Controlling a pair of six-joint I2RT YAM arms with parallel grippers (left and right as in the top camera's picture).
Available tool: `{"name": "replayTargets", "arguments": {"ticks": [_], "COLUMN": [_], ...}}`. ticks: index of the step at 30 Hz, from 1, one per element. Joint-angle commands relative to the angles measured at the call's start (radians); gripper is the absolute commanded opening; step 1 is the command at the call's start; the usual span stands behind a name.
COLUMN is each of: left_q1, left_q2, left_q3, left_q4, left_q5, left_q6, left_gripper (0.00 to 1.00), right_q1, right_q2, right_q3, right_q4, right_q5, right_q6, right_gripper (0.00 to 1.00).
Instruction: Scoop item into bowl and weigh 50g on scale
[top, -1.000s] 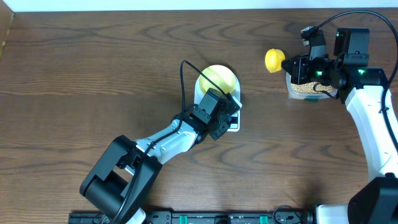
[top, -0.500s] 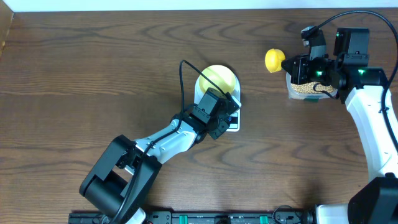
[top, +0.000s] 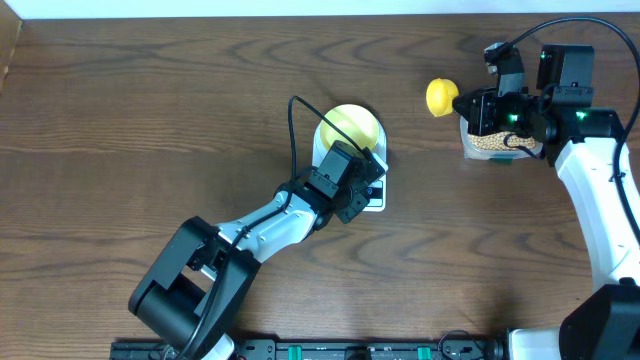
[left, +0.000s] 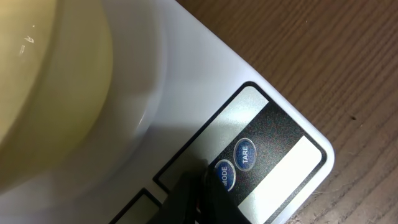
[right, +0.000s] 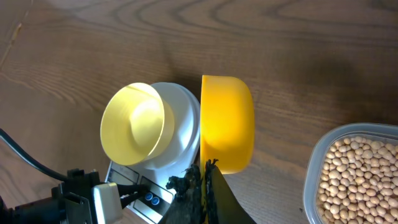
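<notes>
- The left gripper (left: 200, 194) is nearest, reaching from the table's front edge to the front of the scale (left: 205, 87). Its fingers are pressed together into one blunt tip, which suits poking a button rather than grasping.
- That tip sits at the edge of the MODE button (left: 224, 176), with the TARE button (left: 244, 154) just beside it. Whether it actually presses down cannot be told. The likely aim is to wake or zero the scale with the bowl already on it, so that only the beans count.
- No reading can be made out on the dark panel (left: 273, 134) around the buttons.
- The bowl (top: 350, 125) stands upright on the scale's platform, behind the buttons. It looks empty, so by that judgement weighing has not begun.
- Farther off, to the right, the right gripper (right: 204, 186) has its fingers pinched on the yellow scoop (right: 227, 121), holding it out ahead of them. The scoop is turned on its side, and no beans show in it.
- It hangs above the table (top: 150, 120) beside the clear container (right: 311, 180), well apart from the bowl, probably waiting for the scale to be ready.
- The beans (right: 357, 171) all lie in that container, farthest out on the right.
</notes>
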Motion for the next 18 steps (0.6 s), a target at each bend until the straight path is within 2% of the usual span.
{"name": "replayTargets", "arguments": {"ticks": [1, 18], "left_q1": [0.012, 0.012], "left_q2": [0.069, 0.071], "left_q3": [-0.014, -0.014], "left_q4": [-0.023, -0.034], "left_q5": [-0.013, -0.014], "left_q6": [0.005, 0.006], "left_gripper": [0.07, 0.07], "right_q1": [0.004, 0.004], "right_q2": [-0.018, -0.018], "right_q3": [0.020, 0.020], "right_q4": [-0.004, -0.003], "right_q5": [0.001, 0.002], "right_q6": [-0.015, -0.015], "right_gripper": [0.01, 0.01]}}
